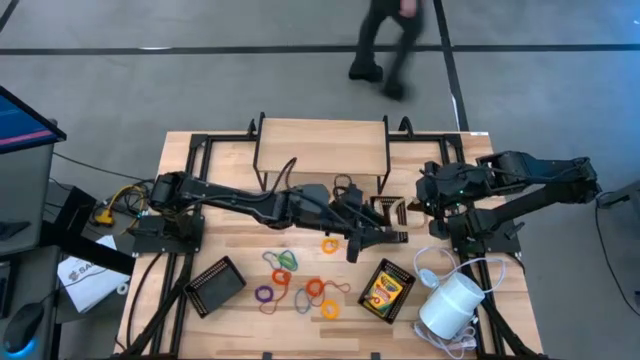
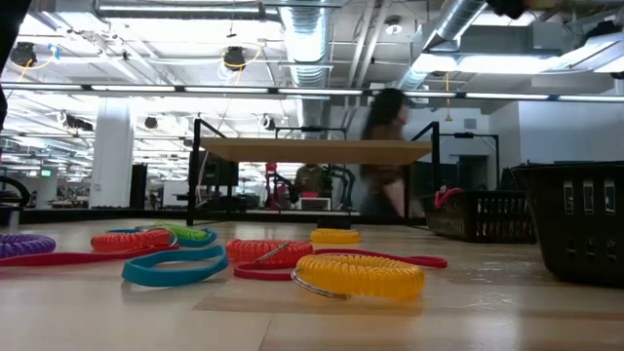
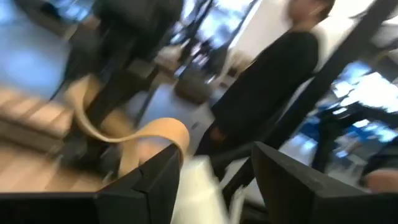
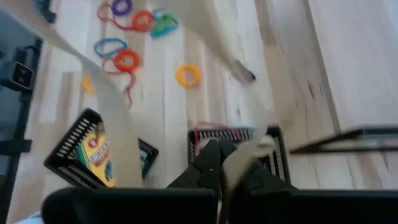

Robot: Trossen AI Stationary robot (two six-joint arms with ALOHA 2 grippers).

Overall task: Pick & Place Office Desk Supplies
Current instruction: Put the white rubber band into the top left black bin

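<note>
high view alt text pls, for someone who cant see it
Seen from above, the left gripper reaches over mid-table beside an orange loop, with more coloured loops scattered nearer the front. A crayon box lies in a black mesh tray; the right gripper holds a beige strap at the right.

Only the Crayola logo can be read; the other print on the crayon box (image 1: pixel 385 290) is too small to make out.
</note>
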